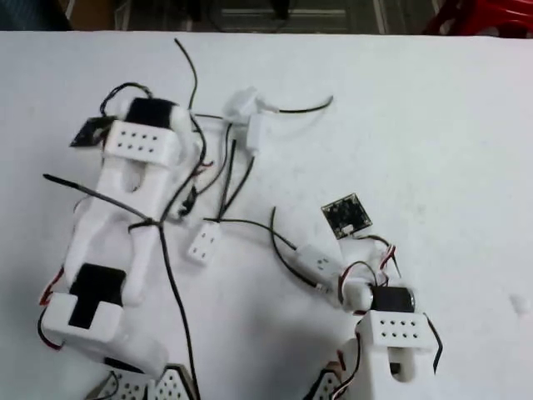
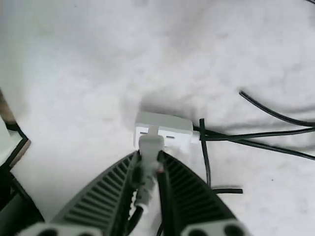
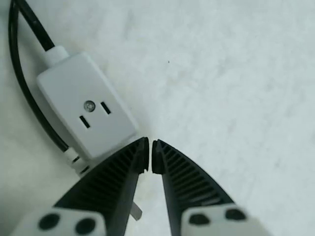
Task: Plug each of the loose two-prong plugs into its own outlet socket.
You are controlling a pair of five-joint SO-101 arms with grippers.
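High view: we count three outlet sockets on the table (image 1: 466, 125): far socket (image 1: 241, 104), middle socket (image 1: 202, 243), near socket (image 1: 319, 265). Our left gripper (image 2: 149, 157) clamps one plug (image 2: 150, 142) touching the middle socket's face. The right gripper (image 3: 150, 157), pinched together on nothing, sits beside the near socket.

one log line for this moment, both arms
left gripper shut on plug | plug against socket, seating unclear | right gripper shut beside second socket
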